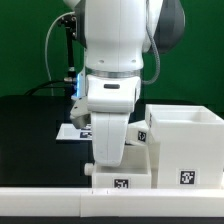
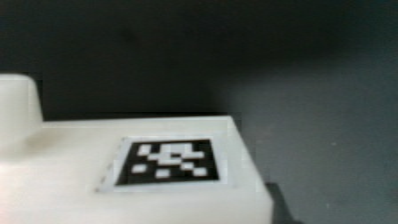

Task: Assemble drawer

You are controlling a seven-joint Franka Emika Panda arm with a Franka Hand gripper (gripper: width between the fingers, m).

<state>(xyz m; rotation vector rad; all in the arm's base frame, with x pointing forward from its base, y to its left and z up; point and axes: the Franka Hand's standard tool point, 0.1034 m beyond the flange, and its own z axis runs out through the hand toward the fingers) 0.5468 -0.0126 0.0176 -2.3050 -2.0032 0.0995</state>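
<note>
**Worktop [image 1: 30, 135]:** Black and matte. A white rail [image 1: 60, 203] ran along its near edge across the full width of the exterior view.

**Drawer casing [image 1: 185, 140]:** This large white open-topped box stood upright at the near edge, toward the corner on the exterior view's right. A black-and-white casing tag [image 1: 187, 178] showed on its near face.

**Drawer tray [image 1: 122, 172]:** This lower white part sat at the near edge, close against the casing on the exterior view's left of it. Contact between the two could not be confirmed. A tray tag [image 1: 121, 183] faced the rail.

**Arm [image 1: 115, 50]:** White, it reached down over the middle of the worktop. The gripper [image 1: 106, 158] was low, directly over the tray, and its lower end showed above the tray's near rim. No fingertips were visible in either view, so I could not tell whether the jaws were spread or closed. The gripper held the drawer tray.

**Marker board [image 1: 70, 131]:** Flat and white, it lay on the worktop farther from the near edge. The arm partly covered it.

**Wrist view:** The picture was blurred. A white panel [image 2: 63, 150] lay close beneath the camera and carried a panel tag [image 2: 173, 162] on its flat face. A rounded white stub [image 2: 15, 100] rose at one side of it. The panel probably belonged to the drawer tray, though the focus did not allow this to be settled. Dark worktop filled the rest of the view.
</note>
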